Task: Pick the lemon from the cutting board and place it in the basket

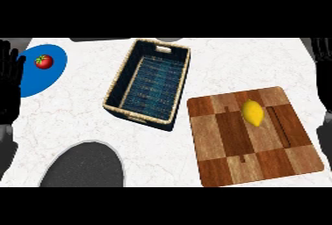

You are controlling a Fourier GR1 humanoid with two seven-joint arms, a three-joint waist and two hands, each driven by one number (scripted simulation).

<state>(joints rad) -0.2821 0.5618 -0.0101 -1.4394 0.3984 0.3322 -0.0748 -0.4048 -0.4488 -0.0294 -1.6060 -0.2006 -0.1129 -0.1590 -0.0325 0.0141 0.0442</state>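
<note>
A yellow lemon (253,112) lies on the upper middle of the checkered wooden cutting board (224,160) at the right. Left of the board stands a woven basket (118,82) with a dark blue inside, nothing in it. My left hand (9,79) rests at the view's left edge, fingers straight and up, far from the lemon. My right hand (322,48) shows only as a dark sliver at the upper right edge, above and right of the board; it holds nothing that I can see.
A red tomato (43,61) sits on a blue plate (40,81) at the upper left, next to my left hand. A dark grey round plate (84,166) lies at the lower left. The white marble counter (77,118) runs between them.
</note>
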